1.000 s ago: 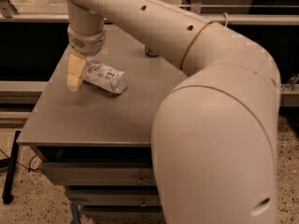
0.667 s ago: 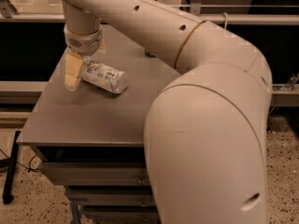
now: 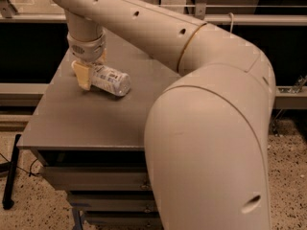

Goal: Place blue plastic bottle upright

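Note:
The blue plastic bottle (image 3: 112,80) lies on its side on the grey table (image 3: 86,116), towards the back left, with its base pointing right and towards me. Its label is white and pale blue. Its cap end is hidden behind my gripper (image 3: 90,71), which comes straight down from above at the bottle's left end and sits low over the table top there. I cannot make out whether it touches the bottle.
My large cream arm (image 3: 206,128) sweeps across the right half of the view and hides that side of the table. Grey drawers (image 3: 91,178) sit below the table top. A metal rail (image 3: 29,18) runs behind, with speckled floor (image 3: 288,176) to the right.
The gripper has shifted slightly right, onto the bottle's left end, and now covers the cap. The bottle still lies in the same spot.

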